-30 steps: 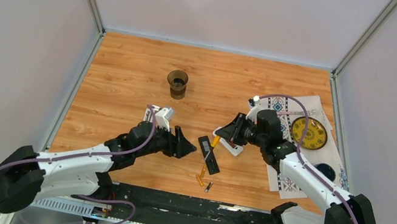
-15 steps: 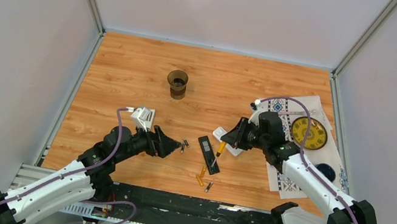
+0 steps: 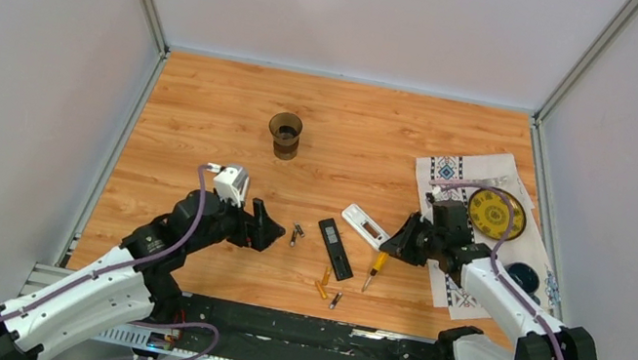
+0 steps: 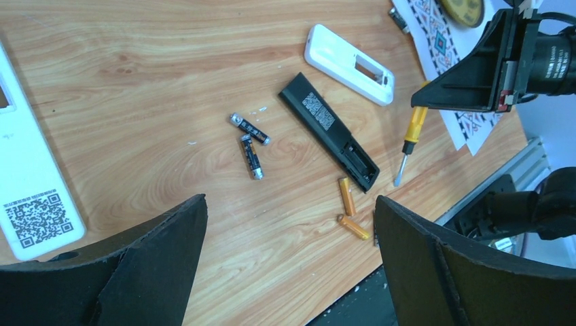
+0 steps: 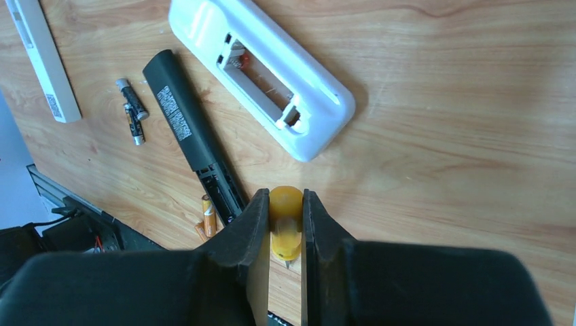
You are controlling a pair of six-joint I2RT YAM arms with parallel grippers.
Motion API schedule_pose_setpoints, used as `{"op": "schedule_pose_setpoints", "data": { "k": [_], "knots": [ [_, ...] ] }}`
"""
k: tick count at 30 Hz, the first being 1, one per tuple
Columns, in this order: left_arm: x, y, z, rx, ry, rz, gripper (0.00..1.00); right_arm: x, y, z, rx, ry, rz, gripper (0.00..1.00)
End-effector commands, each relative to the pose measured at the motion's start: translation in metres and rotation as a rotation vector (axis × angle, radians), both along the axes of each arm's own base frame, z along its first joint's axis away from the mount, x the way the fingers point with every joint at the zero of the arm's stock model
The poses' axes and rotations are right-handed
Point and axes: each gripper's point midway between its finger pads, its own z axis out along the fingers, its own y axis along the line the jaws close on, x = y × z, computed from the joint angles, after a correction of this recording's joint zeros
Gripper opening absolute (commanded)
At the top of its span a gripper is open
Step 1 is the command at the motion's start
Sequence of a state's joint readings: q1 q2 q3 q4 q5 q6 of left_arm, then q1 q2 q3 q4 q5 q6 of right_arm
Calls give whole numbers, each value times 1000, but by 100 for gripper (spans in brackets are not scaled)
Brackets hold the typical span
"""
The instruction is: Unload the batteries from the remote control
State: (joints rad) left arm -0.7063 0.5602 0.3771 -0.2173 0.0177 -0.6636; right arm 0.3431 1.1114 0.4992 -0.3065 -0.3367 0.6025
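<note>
Seemingly the unloading was all but done — both compartments looked empty (the white remote's less surely). Two grey batteries lay just left of the black remote, two orange ones by its open end. Short of the grey pair the left gripper hung wide open; the right gripper clenched the screwdriver, which next wanted laying down.

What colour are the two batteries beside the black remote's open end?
The batteries are orange, clearest in the left wrist view.
</note>
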Motion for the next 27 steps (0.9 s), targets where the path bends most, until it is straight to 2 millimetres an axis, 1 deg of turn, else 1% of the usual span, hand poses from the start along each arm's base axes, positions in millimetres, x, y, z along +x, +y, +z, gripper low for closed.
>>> {"op": "schedule_pose_setpoints", "data": {
  "k": [1,3,5,6,7,8,9,10,11,12,13,14,16,18,19,20,21,22,23,24,25,26,27],
  "knots": [
    [4,-2,10,35,-19,-24,98,2,-9,-13,-27,44,-43,3],
    [4,-3,11,35,-17,-27,98,3,-11,-17,-34,56,-53,8],
    [4,-3,11,35,-17,-27,98,4,-12,-18,-37,64,-58,19],
    [4,-4,12,32,-17,-29,98,4,-13,-18,-38,64,-60,28],
    [4,-5,12,29,-19,-35,98,5,-13,-15,-35,54,-63,49],
    [4,-5,12,28,-20,-37,98,6,-13,-13,-38,43,-67,58],
    [3,-5,13,26,-20,-38,98,7,-14,-11,-38,35,-74,66],
    [3,-5,12,26,-18,-39,99,8,-15,-6,-36,16,-78,79],
    [3,-6,13,24,-18,-40,99,10,-16,-3,-39,0,-87,86],
    [3,-6,13,23,-19,-40,99,11,-17,0,-38,-14,-90,96],
    [3,-6,12,22,-17,-42,100,13,-17,6,-35,-36,-94,100],
    [3,-6,12,22,-17,-44,100,13,-18,9,-37,-45,-99,100],
    [4,-6,14,22,-21,-37,100,16,-18,19,-31,-75,-103,100],
    [3,-2,12,44,-13,-29,100,20,-19,30,-29,-106,-108,100],
    [7,1,17,57,-23,-7,100,21,-21,36,-33,-129,-113,100],
    [4,5,12,84,0,-8,100,22,-22,41,-37,-146,-118,100],
    [6,10,11,110,1,15,100,23,-24,46,-43,-163,-124,100],
    [11,14,18,132,-17,39,100,26,-30,58,-62,-203,-143,100],
    [8,21,12,179,10,46,100,27,-33,64,-70,-225,-151,100],
    [9,25,13,204,11,55,100,29,-36,72,-79,-250,-161,100],
    [14,30,24,234,-20,70,100,30,-42,85,-95,-294,-187,100],
    [11,36,18,292,11,71,100,31,-45,94,-105,-321,-194,100],
    [12,40,21,319,5,73,100,32,-49,102,-112,-347,-206,100]
  ]
}}
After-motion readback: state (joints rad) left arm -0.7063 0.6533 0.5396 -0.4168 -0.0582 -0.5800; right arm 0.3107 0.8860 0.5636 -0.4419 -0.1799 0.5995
